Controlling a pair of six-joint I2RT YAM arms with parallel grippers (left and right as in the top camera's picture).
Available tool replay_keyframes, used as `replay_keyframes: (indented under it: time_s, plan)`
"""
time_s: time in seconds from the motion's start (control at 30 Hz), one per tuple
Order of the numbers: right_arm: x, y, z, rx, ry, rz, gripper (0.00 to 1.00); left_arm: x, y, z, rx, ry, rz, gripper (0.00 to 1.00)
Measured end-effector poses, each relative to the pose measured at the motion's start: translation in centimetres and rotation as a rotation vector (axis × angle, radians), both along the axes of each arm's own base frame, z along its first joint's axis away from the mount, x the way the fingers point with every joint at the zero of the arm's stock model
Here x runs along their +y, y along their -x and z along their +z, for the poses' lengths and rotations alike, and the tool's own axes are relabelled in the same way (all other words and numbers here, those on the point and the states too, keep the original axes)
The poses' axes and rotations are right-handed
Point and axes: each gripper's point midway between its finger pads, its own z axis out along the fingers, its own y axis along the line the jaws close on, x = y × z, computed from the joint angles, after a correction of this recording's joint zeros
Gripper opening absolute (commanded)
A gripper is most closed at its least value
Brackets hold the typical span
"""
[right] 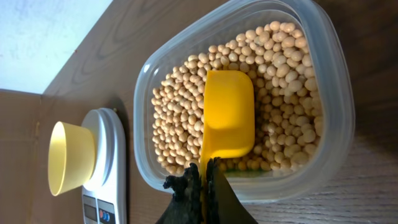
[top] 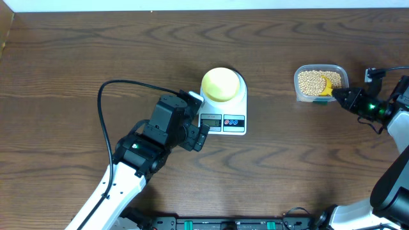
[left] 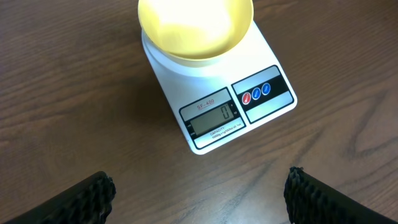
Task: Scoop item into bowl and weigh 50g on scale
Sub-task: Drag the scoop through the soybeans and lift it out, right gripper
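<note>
The pale yellow-green bowl (top: 222,84) stands empty on the white scale (top: 223,121); the display (left: 211,117) reads 0. Tan beans (top: 311,81) fill a clear plastic tub (top: 342,73) at the right. My right gripper (right: 204,173) is shut on the handle of a bright yellow scoop (right: 227,121), whose cup rests on the beans in the tub (right: 323,81). The bowl (right: 69,157) and scale (right: 109,162) also show in the right wrist view. My left gripper (left: 199,193) is open and empty over bare table, just left of the scale; it shows in the overhead view (top: 198,131).
The table is dark wood. A black cable (top: 105,102) loops from the left arm across the left side. The right arm's body (top: 399,121) sits at the right edge. A pale wall lies beyond the far table edge (top: 204,7).
</note>
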Motion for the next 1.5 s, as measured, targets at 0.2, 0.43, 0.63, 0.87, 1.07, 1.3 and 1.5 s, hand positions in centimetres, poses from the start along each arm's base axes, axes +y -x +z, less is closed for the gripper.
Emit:
replay_keyframes:
  time_s: [0.2,0.43,0.63,0.87,1.07,1.3,1.5]
  plan:
    - [0.0,-0.2,0.1,-0.011,-0.007,-0.002,0.01,0.0,0.0,0.0,0.0,0.0,0.0,0.89]
    - [0.0,-0.4,0.4,-0.027,-0.011,-0.003,0.01,0.0,0.0,0.0,0.0,0.0,0.0,0.89]
    - [-0.3,-0.2,1.4,-0.067,-0.077,0.004,0.01,0.0,0.0,0.0,0.0,0.0,0.0,0.89]
    - [-1.5,0.3,2.3,-0.09,-0.147,-0.018,0.01,0.0,0.0,0.0,0.0,0.0,0.0,0.89]
    - [-2.0,0.7,3.1,-0.114,-0.197,-0.019,0.01,0.0,0.0,0.0,0.0,0.0,0.0,0.89]
    - [-2.0,1.0,3.8,-0.141,-0.242,-0.005,0.01,0.0,0.0,0.0,0.0,0.0,0.0,0.89]
    - [-1.7,1.1,4.2,-0.153,-0.267,0.01,0.01,0.0,0.0,0.0,0.0,0.0,0.0,0.89]
